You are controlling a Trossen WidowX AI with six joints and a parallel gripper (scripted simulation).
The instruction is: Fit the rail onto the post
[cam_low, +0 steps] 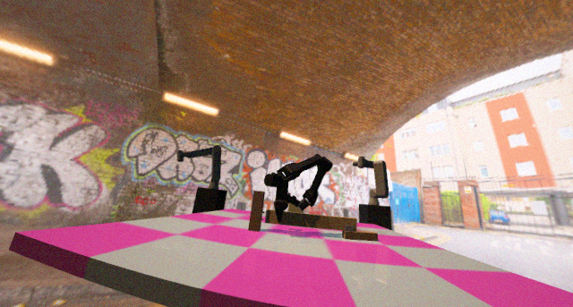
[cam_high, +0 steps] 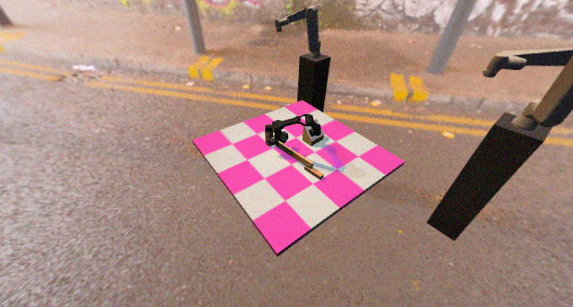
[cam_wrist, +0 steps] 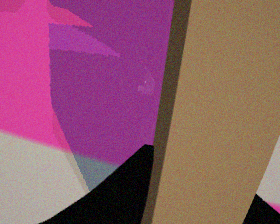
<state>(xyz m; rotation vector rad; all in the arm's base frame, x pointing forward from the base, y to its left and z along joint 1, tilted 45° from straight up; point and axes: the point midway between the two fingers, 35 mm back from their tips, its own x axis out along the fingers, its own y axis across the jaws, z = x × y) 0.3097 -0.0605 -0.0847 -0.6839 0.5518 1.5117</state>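
Observation:
The long wooden rail [cam_high: 296, 156] [cam_low: 320, 220] [cam_wrist: 216, 110] looks roughly level, its post-side end held above the table. Its far end is over the low footboard block [cam_high: 315, 173] [cam_low: 364, 236]; the bracket's details are too small to make out. My gripper [cam_high: 282, 141] [cam_low: 279, 217] [cam_wrist: 173, 157] is shut on the rail near the post-side end, a black finger on each side. The upright wooden post [cam_high: 269, 136] [cam_low: 256, 211] stands just beyond that end, with a narrow gap visible in the exterior view. The pegs and holes cannot be made out.
My arm's base stands by a grey, wedge-shaped block [cam_high: 312, 137] behind the rail. The checkered pink and white table [cam_high: 277, 235] [cam_low: 286, 276] carries everything. Two other arms on black pedestals [cam_high: 313, 81] [cam_high: 488, 177] stand off the table.

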